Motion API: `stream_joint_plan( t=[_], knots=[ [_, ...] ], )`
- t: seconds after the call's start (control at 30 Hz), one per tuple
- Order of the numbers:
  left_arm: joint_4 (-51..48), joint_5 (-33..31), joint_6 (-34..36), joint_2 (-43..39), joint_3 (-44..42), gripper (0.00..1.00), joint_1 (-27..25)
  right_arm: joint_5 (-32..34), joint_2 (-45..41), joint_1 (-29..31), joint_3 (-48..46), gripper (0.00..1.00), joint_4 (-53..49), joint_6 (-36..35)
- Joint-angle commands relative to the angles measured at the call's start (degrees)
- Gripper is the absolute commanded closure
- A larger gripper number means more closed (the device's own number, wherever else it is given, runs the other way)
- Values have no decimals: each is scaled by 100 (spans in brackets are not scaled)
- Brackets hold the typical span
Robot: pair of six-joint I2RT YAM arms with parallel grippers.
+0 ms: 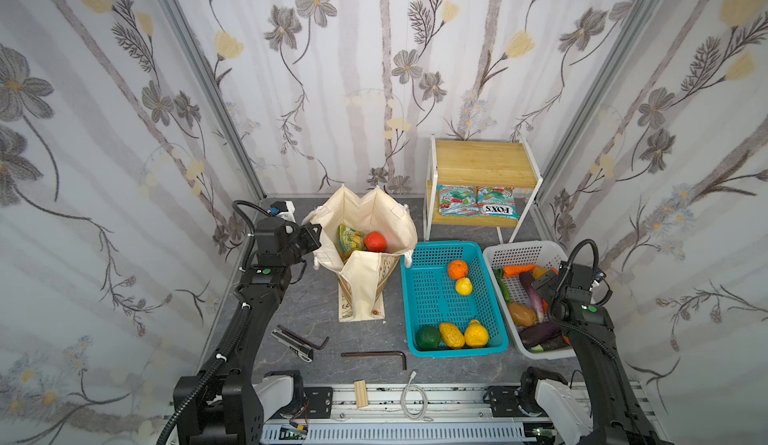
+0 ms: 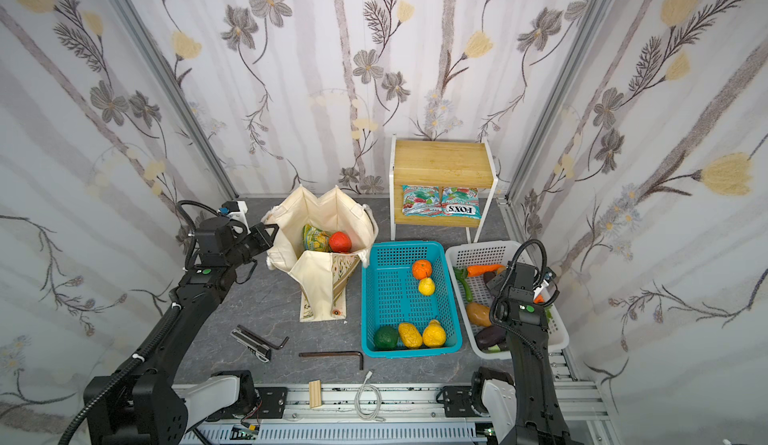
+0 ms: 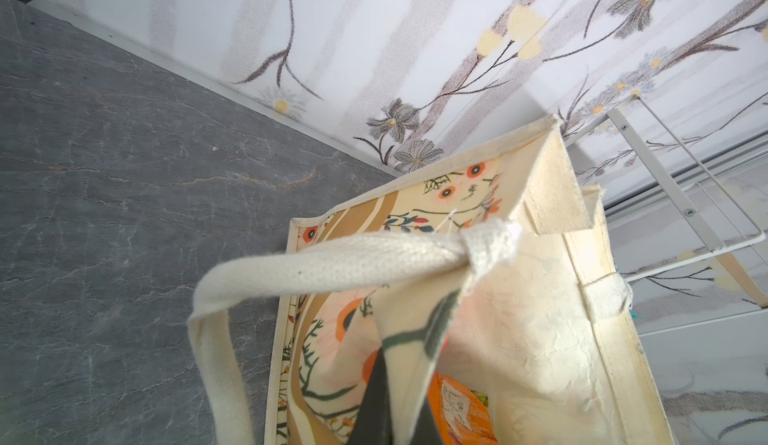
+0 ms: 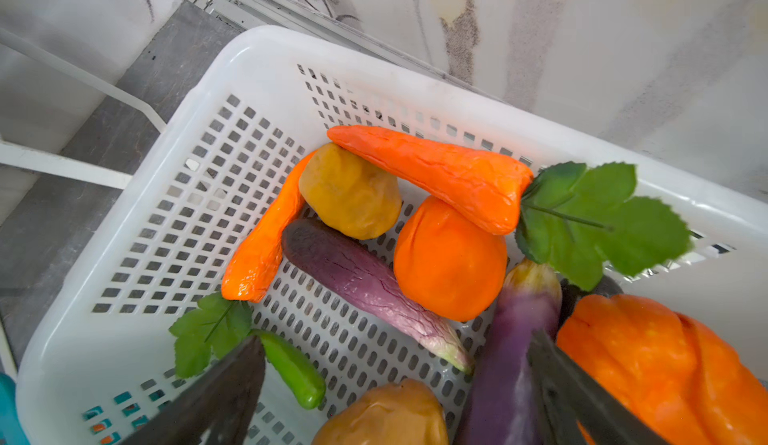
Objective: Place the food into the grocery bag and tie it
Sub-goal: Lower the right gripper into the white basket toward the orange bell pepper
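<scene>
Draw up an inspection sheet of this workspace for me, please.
Surface: grey marbled tabletop.
Job's things: grocery bag standing open, holding a green packet and red tomato; fruit in the teal basket, vegetables in the white basket.
Clutter: hex key, black tool, wooden block.
Grippers: left pincer shut on the bag's rim; right pincer open above the white basket.
Cables: white cable on the front rail.
Surroundings: floral walls; wooden shelf holding two packets.

Robotics lab booth: flowered wall panels (image 1: 353, 27) in aluminium framing (image 1: 204, 81) enclose a grey counter (image 1: 316, 310); hex keys (image 1: 374, 354), loose cable (image 1: 409, 401), arms (image 1: 245, 330) bolted to a rail (image 1: 457, 393).
</scene>
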Motion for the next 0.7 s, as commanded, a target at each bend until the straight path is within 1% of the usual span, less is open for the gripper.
stream_joint_plan(
  t=[0.0,0.1,0.23,0.33,0.47,0.57,0.67],
  knots=[
    [52,105,-11,-58,32,100,-3,324,120,-9,43,6,225,169],
    [52,105,-22,-76,32,100,-3,301,328,-1,-55,9,438,277],
    [56,133,-37,-109,41,100,-6,744,804,-1,-229,9,594,481],
    [65,123,-50,-142,41,100,-9,713,1014,8,-330,9,785,539],
    [78,149,-68,-137,36,100,-4,484,1078,37,-538,11,1227,621],
    [87,149,-77,-132,32,100,-3,832,1010,160,-632,12,1393,640],
    [95,147,-70,-137,32,100,-5,1091,893,190,-690,16,1510,468]
  ],
)
